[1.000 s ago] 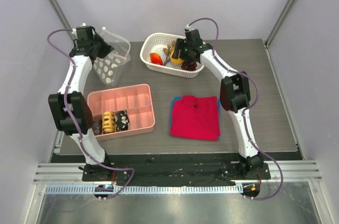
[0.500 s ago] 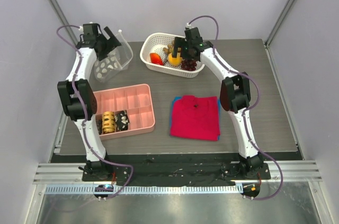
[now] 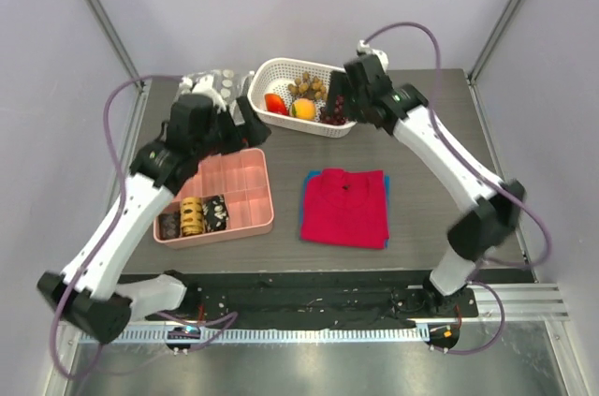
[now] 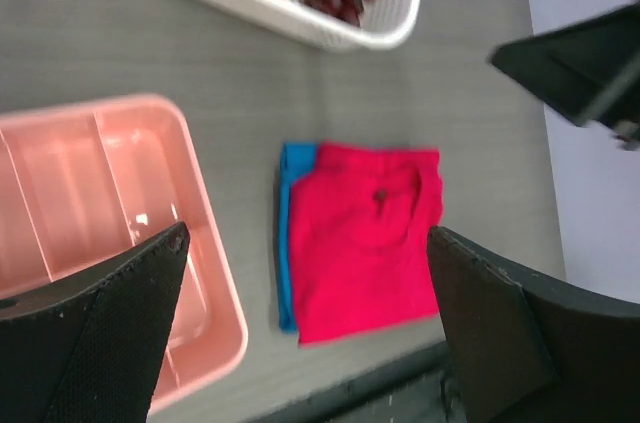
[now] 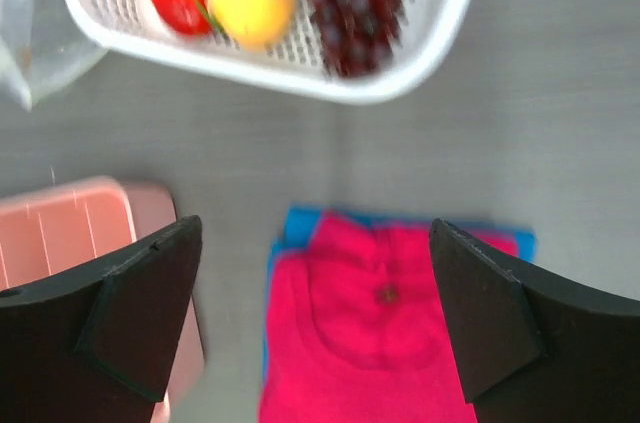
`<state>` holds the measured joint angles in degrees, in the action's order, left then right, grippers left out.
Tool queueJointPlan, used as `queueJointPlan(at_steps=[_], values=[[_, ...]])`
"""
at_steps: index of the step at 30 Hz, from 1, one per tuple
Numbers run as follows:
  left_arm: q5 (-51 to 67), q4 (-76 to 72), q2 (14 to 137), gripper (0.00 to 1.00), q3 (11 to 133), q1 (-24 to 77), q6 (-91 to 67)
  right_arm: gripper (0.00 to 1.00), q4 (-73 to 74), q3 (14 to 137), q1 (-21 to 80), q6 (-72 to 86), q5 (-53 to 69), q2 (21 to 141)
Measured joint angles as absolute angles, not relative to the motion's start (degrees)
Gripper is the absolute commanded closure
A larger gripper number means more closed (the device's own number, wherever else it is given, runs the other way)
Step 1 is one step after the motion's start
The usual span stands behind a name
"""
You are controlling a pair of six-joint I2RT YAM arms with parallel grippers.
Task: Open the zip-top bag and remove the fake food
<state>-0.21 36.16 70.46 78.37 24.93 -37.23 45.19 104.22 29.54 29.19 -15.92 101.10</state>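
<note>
now that zip-top bag [image 3: 208,85] lies released beside basket [image 3: 299,125], left tool [image 4: 305,278] and right tool [image 5: 315,278], withdrawn, gape wide, empty.

1 bag [image 3: 213,85], 1 basket [image 3: 299,124], 1 tray [image 3: 239,176]

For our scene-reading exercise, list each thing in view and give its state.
zip-top bag, lying ungripped, whitish lumps inside
white basket, holding fake food
pink tray, partly filled
red cloth, folded flat
left pincer, open, empty
right pincer, open, empty
</note>
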Motion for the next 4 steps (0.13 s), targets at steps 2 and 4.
queueJointPlan(at_steps=[2, 4], values=[[0.0, 36.1, 62.7, 0.0, 71.2, 27.5, -37.6, 0.0, 45.8, 94.6, 31.0, 30.4, -16.8, 90.1], [0.3, 36.2, 58.9, 0.0, 67.8, 28.8, -38.0, 0.0, 44.9, 84.2, 30.7, 31.2, -17.0, 79.2]])
